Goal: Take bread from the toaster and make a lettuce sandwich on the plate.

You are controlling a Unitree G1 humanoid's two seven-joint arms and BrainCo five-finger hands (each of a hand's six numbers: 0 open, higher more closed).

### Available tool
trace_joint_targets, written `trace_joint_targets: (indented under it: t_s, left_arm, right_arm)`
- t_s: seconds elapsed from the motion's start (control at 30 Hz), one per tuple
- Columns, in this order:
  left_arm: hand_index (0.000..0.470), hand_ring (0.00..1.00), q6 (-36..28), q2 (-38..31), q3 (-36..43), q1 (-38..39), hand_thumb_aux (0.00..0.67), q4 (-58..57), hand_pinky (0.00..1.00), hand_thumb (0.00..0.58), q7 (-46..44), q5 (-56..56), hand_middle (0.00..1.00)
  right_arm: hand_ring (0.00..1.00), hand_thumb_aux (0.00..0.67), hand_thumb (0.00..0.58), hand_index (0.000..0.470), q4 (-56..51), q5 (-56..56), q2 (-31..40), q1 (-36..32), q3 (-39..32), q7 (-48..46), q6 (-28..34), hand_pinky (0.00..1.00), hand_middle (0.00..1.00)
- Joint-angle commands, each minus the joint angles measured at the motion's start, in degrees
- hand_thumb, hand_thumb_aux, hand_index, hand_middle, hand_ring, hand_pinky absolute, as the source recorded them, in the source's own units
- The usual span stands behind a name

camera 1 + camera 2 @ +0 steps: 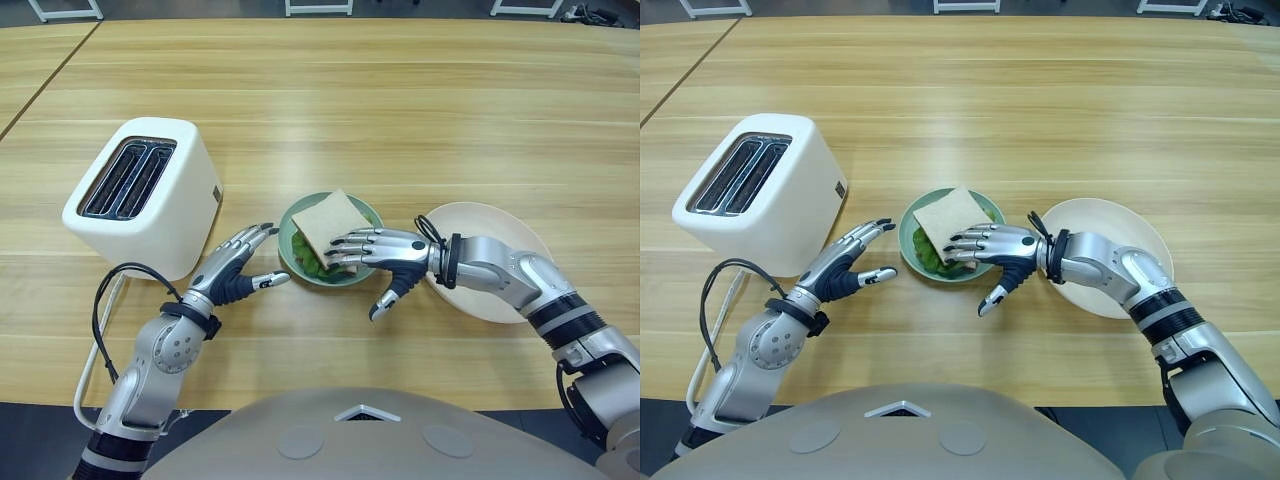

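Down at the near left edge, we saw a thin black cable (128, 266) looping up beside the left forearm. Just beyond it, the left hand (238, 268) rested low over the light wooden table (400, 100). Its fingers were stretched out and spread and it held nothing. Its fingertips pointed toward the small round green plate (284, 246) and stopped just short of the rim.

Over on the right, the right hand (385, 255) came in from the side across the near right part of that green plate. We saw its fingers laid out straight and flat over the near corner of the square slice of pale bread (325, 220), not curled around it. The thumb hung down clear toward the table in front of the plate. We couldn't tell whether the fingers pressed on the slice or only lay over it.

The bread sat on top of the plate, turned so that one corner pointed away from us. Dark green lettuce leaves (303, 252) peeked out from under its near left edge.

Behind the right wrist and forearm lay a round white plate (500, 235), just beside the green one.

Farther back on the left stood the boxy white two-slot toaster (165, 215), upright and near the left hand, with its slots dark from above.
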State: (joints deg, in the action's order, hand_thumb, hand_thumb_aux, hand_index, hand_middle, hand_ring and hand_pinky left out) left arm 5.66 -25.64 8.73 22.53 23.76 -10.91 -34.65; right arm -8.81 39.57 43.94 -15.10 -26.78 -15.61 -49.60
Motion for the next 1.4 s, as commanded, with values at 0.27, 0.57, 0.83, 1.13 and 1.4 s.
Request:
trace_joint_targets:
  t_s: [0.27, 0.57, 0.83, 1.13, 1.4]
  left_arm:
    - [0.000, 0.00, 4.9, -1.4, -2.1, -0.9, 0.000, 1.5, 0.00, 0.000, 2.8, -0.1, 0.00]
    - [0.470, 1.00, 13.1, -9.2, -7.2, 2.9, 0.670, 5.5, 1.00, 0.580, -1.0, 1.4, 1.00]
    - [0.470, 1.00, 18.2, -13.9, -6.6, 4.4, 0.670, 2.0, 1.00, 0.580, -5.3, 0.8, 1.00]
    - [0.470, 1.00, 19.0, -13.6, 0.6, -2.5, 0.670, -4.3, 1.00, 0.580, -8.7, -4.9, 1.00]
    - [0.470, 1.00, 17.5, -11.7, 5.7, -7.1, 0.670, -8.7, 1.00, 0.580, -10.7, -5.8, 1.00]
  right_arm:
    - [0.00, 0.000, 0.000, 0.000, 1.8, -1.2, 0.2, 1.6, 11.4, 10.2, 1.4, 0.00, 0.00]
    - [1.00, 0.670, 0.580, 0.470, 3.9, -9.7, 4.0, 5.3, 11.9, 1.4, -0.8, 1.00, 1.00]
    - [1.00, 0.670, 0.580, 0.470, 5.1, -11.6, 5.9, 6.6, 13.7, -2.3, -0.8, 1.00, 1.00]
    - [1.00, 0.670, 0.580, 0.470, 6.7, -18.0, 7.5, 11.4, 8.8, -14.5, 2.5, 1.00, 1.00]
    - [1.00, 0.670, 0.580, 0.470, 2.7, -12.1, 2.8, 11.5, 6.0, -14.0, 3.7, 1.00, 1.00]
